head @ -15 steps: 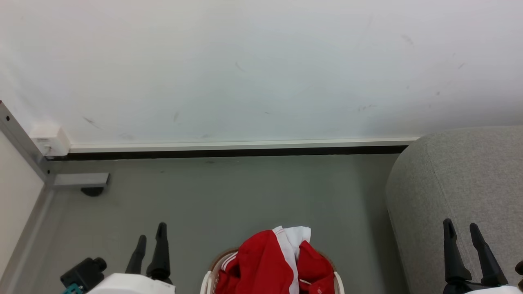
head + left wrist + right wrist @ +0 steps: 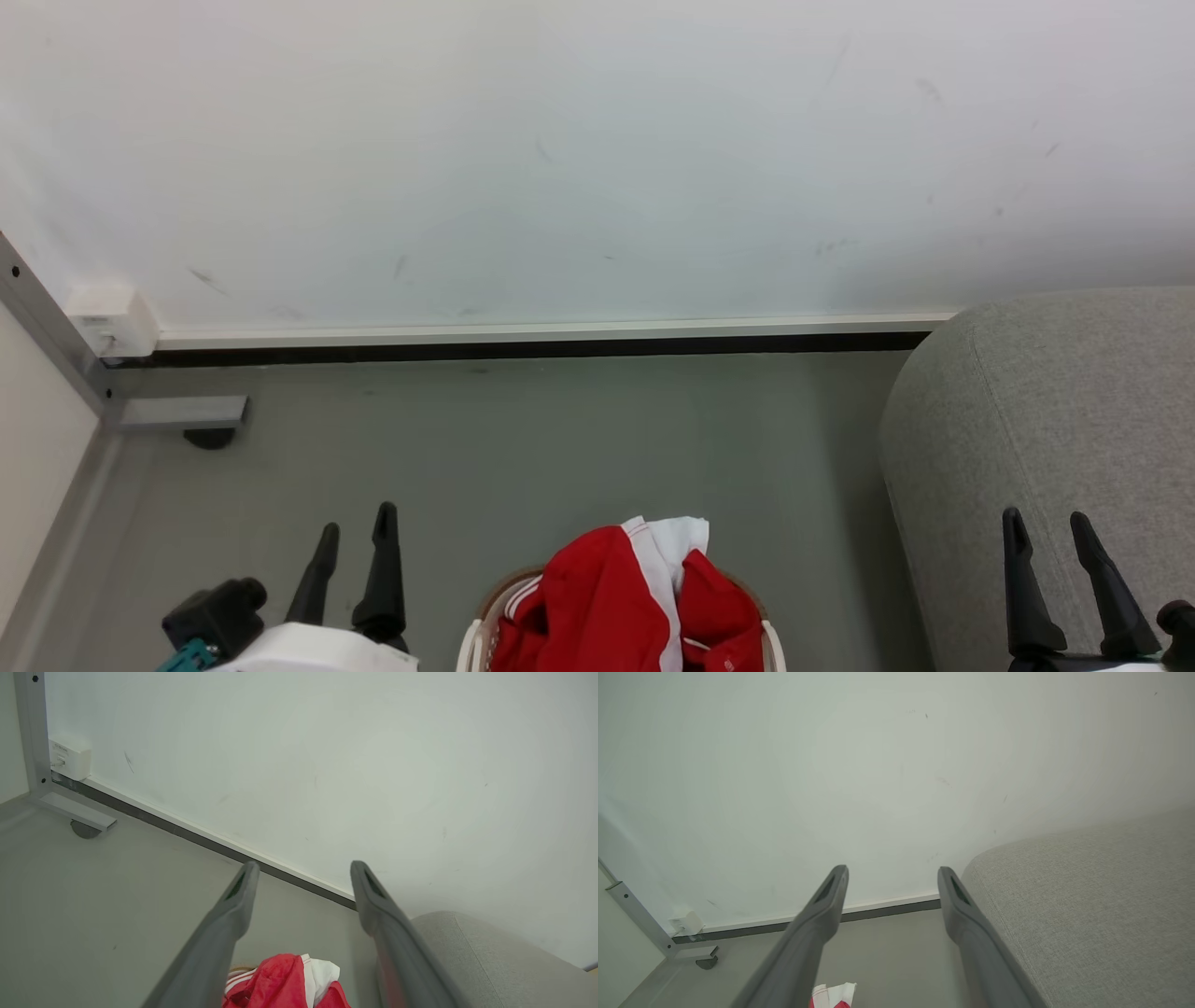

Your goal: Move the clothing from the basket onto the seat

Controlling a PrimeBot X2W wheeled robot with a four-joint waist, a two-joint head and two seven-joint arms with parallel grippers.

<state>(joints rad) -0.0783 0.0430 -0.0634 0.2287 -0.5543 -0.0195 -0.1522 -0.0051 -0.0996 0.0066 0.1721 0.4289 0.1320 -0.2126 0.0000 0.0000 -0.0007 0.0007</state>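
Red clothing (image 2: pixel 611 607) with white panels and thin stripes is heaped in the white basket (image 2: pixel 471 644) at the bottom middle of the head view. The left wrist view catches the clothing (image 2: pixel 280 982) low between the fingers, and a scrap of the clothing (image 2: pixel 831 996) sits at the bottom of the right wrist view. The grey seat (image 2: pixel 1055 411) fills the right side. My left gripper (image 2: pixel 355 527) is open, left of the basket over the floor. Open too, my right gripper (image 2: pixel 1046 530) hangs in front of the seat's rounded edge. Both are empty.
A white wall with a pale skirting board (image 2: pixel 551 333) runs across the back. At the left stands a grey metal frame (image 2: pixel 51 327) with a foot (image 2: pixel 182 411) on the floor and a small white box (image 2: pixel 112 317) on the wall. Grey floor (image 2: pixel 560 439) lies between basket and wall.
My left gripper has shifted slightly right and up in the head view. My right gripper has edged a little left and down. The clothing and basket have not moved.
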